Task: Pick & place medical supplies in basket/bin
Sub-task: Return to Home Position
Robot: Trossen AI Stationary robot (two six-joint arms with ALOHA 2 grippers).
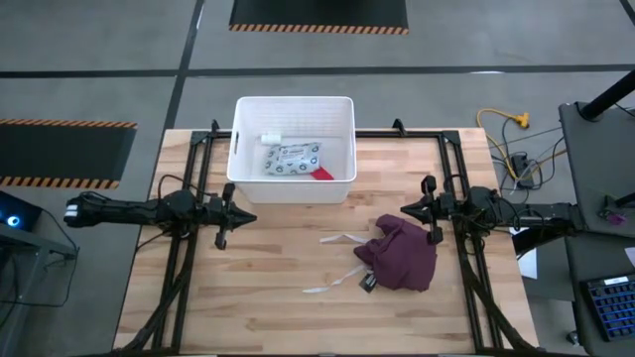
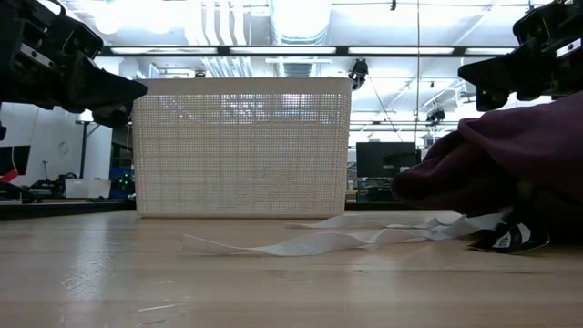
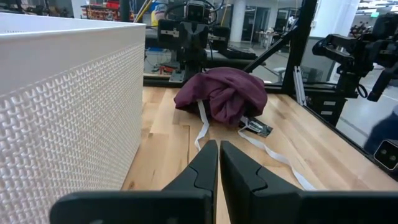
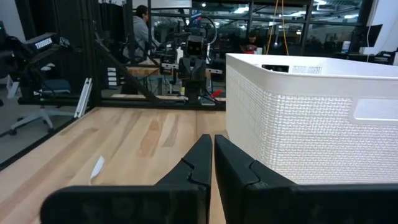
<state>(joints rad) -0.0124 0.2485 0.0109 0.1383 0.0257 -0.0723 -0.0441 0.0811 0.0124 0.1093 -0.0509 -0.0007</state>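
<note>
The white ribbed bin stands at the table's far middle. Inside it lie the flat grey-green dotted packet, a red roll and a short white cylinder. The small white round piece is not in view. My left gripper hovers shut just near-left of the bin, pointing right; in its wrist view the fingers are closed together beside the bin wall. My right gripper hovers shut to the bin's right, pointing left, with fingers closed.
A crumpled maroon cloth bag with loose white straps lies on the table near my right gripper, a small tag at its near side. Bare wood spreads across the near and left parts of the table.
</note>
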